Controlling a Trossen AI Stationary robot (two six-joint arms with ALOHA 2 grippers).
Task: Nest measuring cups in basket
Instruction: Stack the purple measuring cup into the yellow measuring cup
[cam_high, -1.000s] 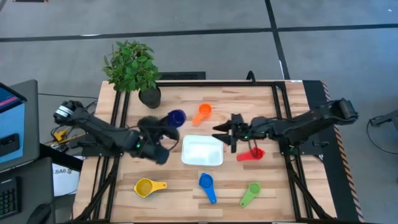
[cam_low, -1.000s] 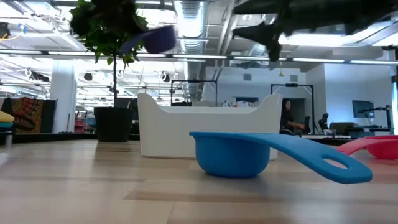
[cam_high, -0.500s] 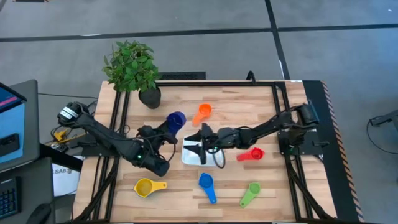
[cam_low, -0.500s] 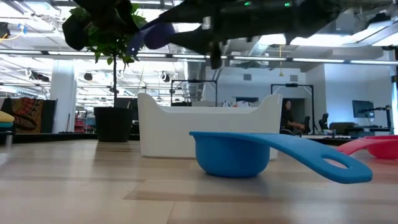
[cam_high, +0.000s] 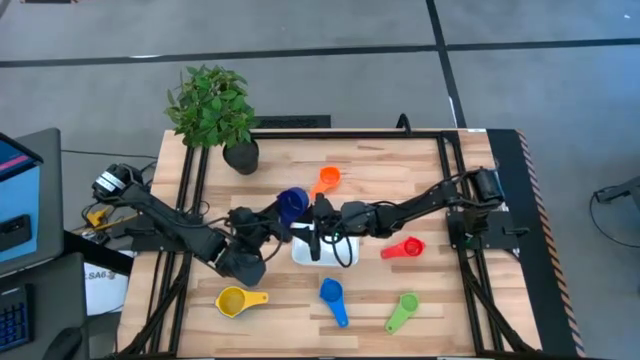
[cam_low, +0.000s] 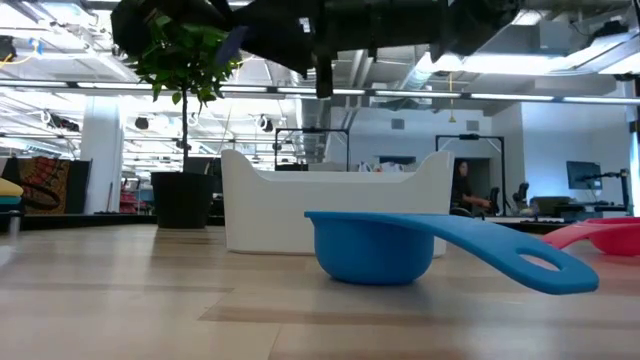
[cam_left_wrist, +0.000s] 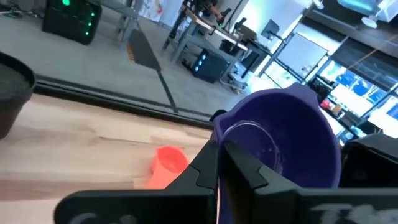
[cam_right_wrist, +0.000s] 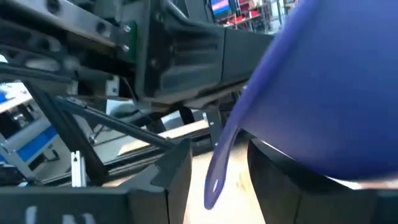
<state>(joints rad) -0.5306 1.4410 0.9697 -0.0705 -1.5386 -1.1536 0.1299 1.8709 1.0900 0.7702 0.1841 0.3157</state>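
My left gripper (cam_high: 276, 216) is shut on the dark blue measuring cup (cam_high: 292, 204), held in the air just left of the white basket (cam_high: 346, 256). My right gripper (cam_high: 312, 226) reaches across the basket from the right and is open. In its wrist view its fingers (cam_right_wrist: 171, 183) stand on either side of the cup's free handle (cam_right_wrist: 219, 163). Orange (cam_high: 326, 180), red (cam_high: 404, 248), light blue (cam_high: 332, 298), green (cam_high: 402, 311) and yellow (cam_high: 236, 300) cups lie on the table. My left gripper pinches the dark blue cup at the rim of its bowl (cam_left_wrist: 231, 124), on the side nearest the wrist camera, coming from the table's left. The cup is lifted clear, its hollow (cam_left_wrist: 283, 146) facing the left wrist camera. My right gripper: whether its fingers touch the handle or the bowl (cam_right_wrist: 323, 81), I cannot tell.
A potted plant (cam_high: 212, 112) stands at the far left corner in a black pot (cam_high: 241, 156). A black frame (cam_high: 440, 140) borders the wooden table. In the low view the blue cup (cam_low: 390, 246) lies in front of the basket (cam_low: 300, 208).
My right gripper has swept from the basket's right side toward the table's left, across the basket, up to the dark blue cup. My left gripper has carried that cup a little right and toward the near edge, closer to the basket.
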